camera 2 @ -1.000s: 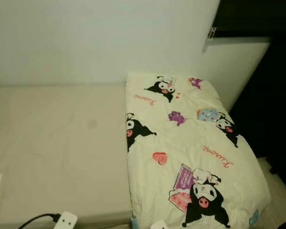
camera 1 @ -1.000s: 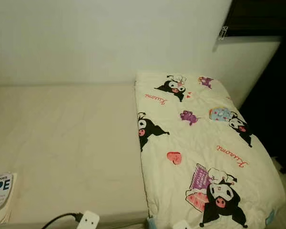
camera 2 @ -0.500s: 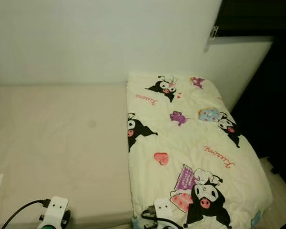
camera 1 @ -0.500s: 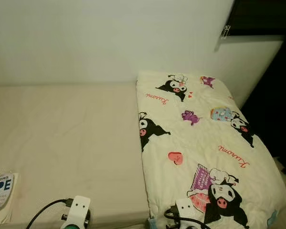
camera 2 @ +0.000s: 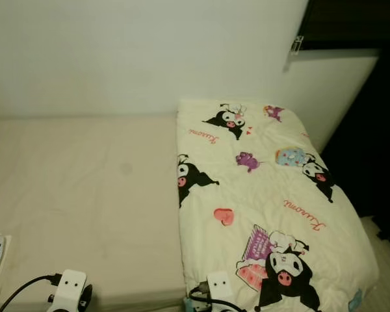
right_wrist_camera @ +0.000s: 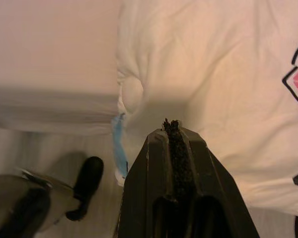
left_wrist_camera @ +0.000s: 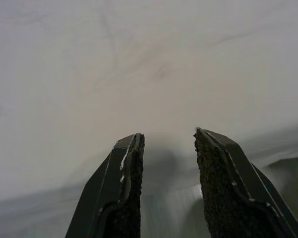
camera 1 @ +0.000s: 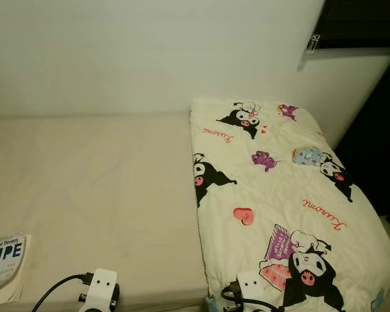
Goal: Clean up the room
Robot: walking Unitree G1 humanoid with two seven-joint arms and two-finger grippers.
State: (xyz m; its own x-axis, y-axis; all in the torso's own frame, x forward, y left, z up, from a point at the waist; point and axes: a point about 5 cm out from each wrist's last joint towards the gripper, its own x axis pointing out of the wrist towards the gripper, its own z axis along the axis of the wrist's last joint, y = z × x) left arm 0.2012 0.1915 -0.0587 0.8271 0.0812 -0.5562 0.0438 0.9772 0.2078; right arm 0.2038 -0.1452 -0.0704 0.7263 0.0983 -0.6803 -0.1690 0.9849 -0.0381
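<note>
The right claw (right_wrist_camera: 171,130) is hovering pinched together over the near corner of the folded cartoon quilt (camera 1: 279,195), which is lying on the bed (camera 1: 97,188) against the wall. The left claw (left_wrist_camera: 166,148), parted, is pointing at bare sheet beside the quilt. The quilt looks soft, light and floppy; its corner hem seems the likeliest hold. The head view is adding a book (camera 1: 3,260) well left of the quilt; the right wrist view is revealing the floor (right_wrist_camera: 54,148) below its corner.

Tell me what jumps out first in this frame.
A cream quilt printed with black cartoon figures lies folded on the right of the pale bed. A book sits at the bed's near left corner. The left gripper is open, the right gripper shut over the quilt's edge.
</note>
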